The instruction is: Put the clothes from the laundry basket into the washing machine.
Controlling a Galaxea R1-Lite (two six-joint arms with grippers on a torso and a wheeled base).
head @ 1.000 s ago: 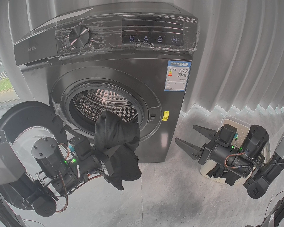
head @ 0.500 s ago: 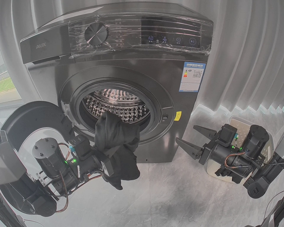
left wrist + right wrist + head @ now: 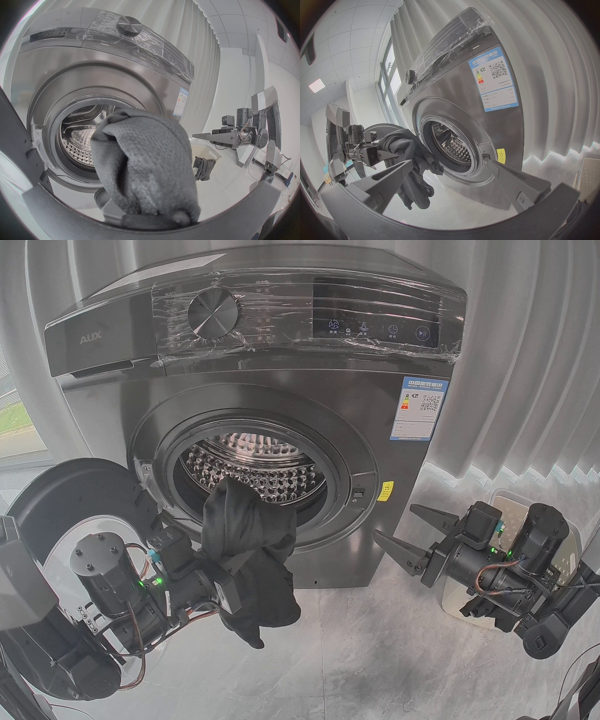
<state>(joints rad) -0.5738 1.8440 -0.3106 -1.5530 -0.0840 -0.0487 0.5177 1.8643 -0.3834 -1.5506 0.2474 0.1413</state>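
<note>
The left claw [image 3: 230, 580] is clamped on a dark grey, knitted, bunched garment [image 3: 250, 534]. The garment is draped over the claw, with its upper fold above the lower lip of the round steel drum opening [image 3: 250, 471] of the grey front-loading washing machine [image 3: 262, 384]. The rest hangs down toward the floor outside the machine.

The opening lies straight ahead of this claw and a little above it, and the dark round door [image 3: 69, 490] is swung open on the robot's left, out of the path. I judge that the next move is a forward and slightly upward push, so the hanging tail clears the lip instead of catching on it.

The right claw [image 3: 395, 522] is spread wide and holds nothing. It is well to the right of the opening, above the white plastic laundry basket [image 3: 565, 534], where 1 more dark garment [image 3: 203, 167] hangs over the rim.
</note>
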